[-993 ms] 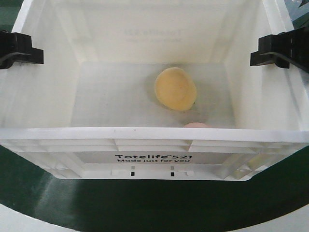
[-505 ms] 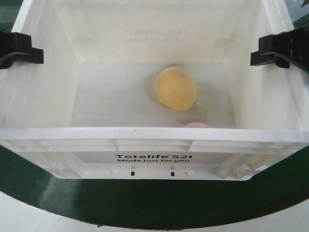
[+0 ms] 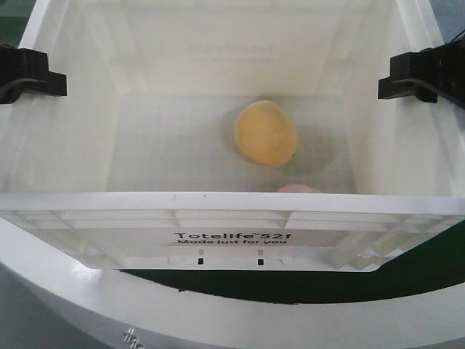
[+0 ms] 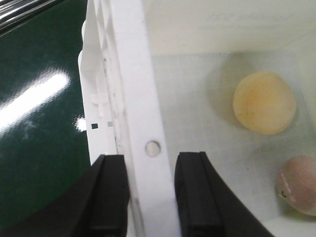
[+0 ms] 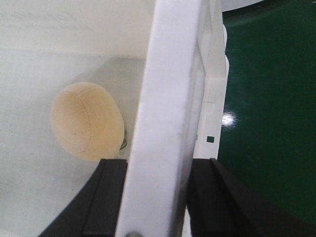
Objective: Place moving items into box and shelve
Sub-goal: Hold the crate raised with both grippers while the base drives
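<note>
The white box, printed "Totelife 521", fills the front view. Inside it lie the moving items: a yellowish-tan lump mid-floor and a pinkish one that barely peeks over the near wall. My left gripper is shut on the box's left rim and my right gripper on the right rim. In the left wrist view the black fingers straddle the rim, with the tan lump and the pink lump beyond. The right wrist view shows that gripper clamping the rim beside the tan lump.
A dark green surface lies under the box. A white curved surface crosses the bottom of the front view. Green also shows outside the box walls in the left wrist view and the right wrist view.
The box and both grippers keep their place in view. The green surface below has shrunk back and the white curved surface has spread up from the bottom edge. The tan lump lies where it did in the box.
</note>
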You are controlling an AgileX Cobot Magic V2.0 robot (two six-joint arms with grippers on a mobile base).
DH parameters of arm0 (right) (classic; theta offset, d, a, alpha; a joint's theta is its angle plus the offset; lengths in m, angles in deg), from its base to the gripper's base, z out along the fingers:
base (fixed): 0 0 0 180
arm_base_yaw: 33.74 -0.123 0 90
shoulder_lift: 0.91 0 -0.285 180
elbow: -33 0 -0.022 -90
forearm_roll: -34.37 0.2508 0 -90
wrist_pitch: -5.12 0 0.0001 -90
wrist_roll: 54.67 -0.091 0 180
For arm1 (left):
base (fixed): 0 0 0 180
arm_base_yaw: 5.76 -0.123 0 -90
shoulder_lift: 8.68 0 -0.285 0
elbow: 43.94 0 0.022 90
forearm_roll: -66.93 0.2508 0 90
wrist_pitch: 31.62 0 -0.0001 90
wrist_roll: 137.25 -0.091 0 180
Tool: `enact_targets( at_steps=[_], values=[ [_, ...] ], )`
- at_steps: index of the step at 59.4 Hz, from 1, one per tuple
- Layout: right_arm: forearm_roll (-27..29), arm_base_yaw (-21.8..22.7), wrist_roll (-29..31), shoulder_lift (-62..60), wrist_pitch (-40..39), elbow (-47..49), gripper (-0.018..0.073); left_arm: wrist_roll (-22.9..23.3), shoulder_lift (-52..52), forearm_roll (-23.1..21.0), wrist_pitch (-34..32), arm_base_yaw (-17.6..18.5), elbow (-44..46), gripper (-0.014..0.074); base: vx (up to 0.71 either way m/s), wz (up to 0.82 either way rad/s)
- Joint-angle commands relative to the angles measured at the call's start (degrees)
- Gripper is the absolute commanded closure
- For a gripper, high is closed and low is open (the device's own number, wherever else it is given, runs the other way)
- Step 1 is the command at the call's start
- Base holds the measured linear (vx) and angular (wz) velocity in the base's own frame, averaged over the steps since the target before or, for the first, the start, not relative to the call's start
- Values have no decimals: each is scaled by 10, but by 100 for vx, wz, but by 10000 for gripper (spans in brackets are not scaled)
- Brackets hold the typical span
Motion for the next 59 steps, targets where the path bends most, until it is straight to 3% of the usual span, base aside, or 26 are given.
enact_targets(
  at_steps=[1,59],
  values=[
    [12,3,11,-18,-76,22,565,-5,21,-18,-73,3,28,603,-14,36],
    [13,3,11,-18,-76,22,565,-5,19,-18,-74,3,28,603,-18,42]
  ],
)
